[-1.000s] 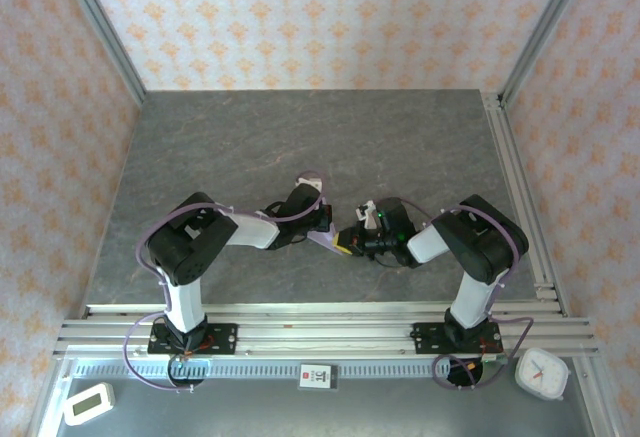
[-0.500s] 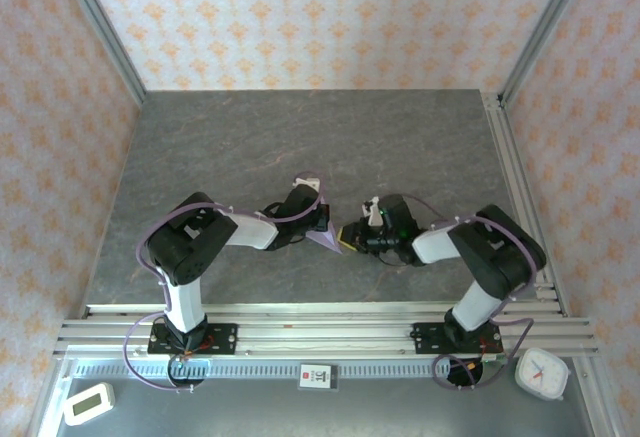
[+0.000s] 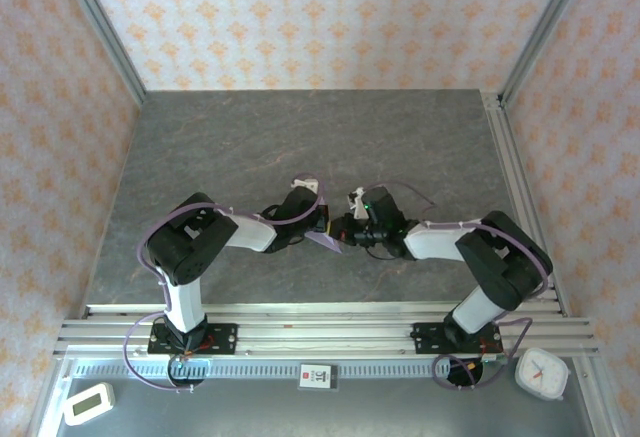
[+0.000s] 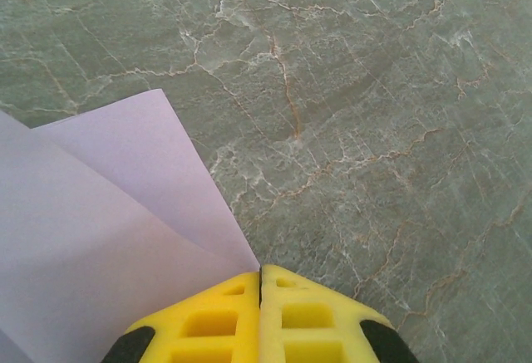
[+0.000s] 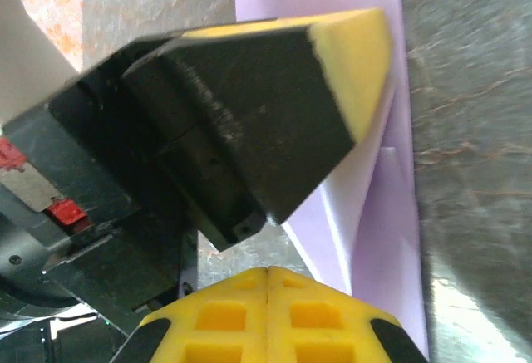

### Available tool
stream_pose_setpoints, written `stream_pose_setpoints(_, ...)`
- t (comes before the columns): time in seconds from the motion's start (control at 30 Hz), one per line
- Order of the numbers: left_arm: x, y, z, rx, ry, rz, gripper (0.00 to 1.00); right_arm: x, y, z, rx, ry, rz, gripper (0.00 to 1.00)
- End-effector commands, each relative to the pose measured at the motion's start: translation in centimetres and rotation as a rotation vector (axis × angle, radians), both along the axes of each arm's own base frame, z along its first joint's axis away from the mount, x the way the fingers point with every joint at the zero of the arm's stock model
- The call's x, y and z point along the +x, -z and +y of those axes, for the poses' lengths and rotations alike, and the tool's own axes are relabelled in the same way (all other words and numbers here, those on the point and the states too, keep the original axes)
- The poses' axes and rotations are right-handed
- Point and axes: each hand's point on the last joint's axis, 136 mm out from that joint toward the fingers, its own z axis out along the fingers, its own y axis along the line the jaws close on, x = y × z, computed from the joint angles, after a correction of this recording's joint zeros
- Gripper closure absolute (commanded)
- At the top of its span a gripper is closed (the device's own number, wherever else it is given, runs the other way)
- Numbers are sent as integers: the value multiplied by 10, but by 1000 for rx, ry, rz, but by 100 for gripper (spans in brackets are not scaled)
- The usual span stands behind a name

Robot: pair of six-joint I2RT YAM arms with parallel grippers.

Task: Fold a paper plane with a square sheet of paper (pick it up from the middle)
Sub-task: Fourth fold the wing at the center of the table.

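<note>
The lilac paper (image 3: pixel 322 241) is folded into layers and held low over the grey table between the two arms. In the left wrist view the paper (image 4: pixel 100 230) spreads out to the left from the seam of my left gripper (image 4: pixel 260 273), which is shut on its corner. My left gripper (image 3: pixel 326 228) and right gripper (image 3: pixel 343 229) are close together. In the right wrist view my right gripper (image 5: pixel 268 272) is shut with nothing seen in its seam. There the creased paper (image 5: pixel 384 188) runs past on the right, under the left gripper's yellow finger (image 5: pixel 353 64).
Aluminium rails (image 3: pixel 320 329) cross the near edge by the arm bases. A frame rail (image 3: pixel 520 192) runs along the table's right side. A white timer (image 3: pixel 88 403), a small label card (image 3: pixel 316 375) and a white clock (image 3: pixel 541 372) lie in front of the rails.
My right gripper has risen a little, turned and moved slightly away from the bases, staying close to the left gripper. The left gripper and paper have barely shifted.
</note>
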Motion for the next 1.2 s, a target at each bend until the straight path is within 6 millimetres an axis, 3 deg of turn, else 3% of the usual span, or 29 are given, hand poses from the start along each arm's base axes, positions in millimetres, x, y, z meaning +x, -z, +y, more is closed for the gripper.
stream_pose_setpoints(0.0, -12, 32, 24, 80, -42, 87, 100, 3, 2, 9, -25, -17, -23, 100)
stream_pose_setpoints(0.37, -11, 34, 24, 66, -38, 98, 100, 6, 20, 18, -24, -8, 13, 100)
stream_pose_setpoints(0.77, -13, 40, 30, 83, -41, 106, 100, 2, 64, -24, -157, 88, 92, 100)
stream_pose_setpoints(1.17, -17, 49, 40, 88, -65, 126, 100, -22, 72, -68, -241, 137, 138, 100)
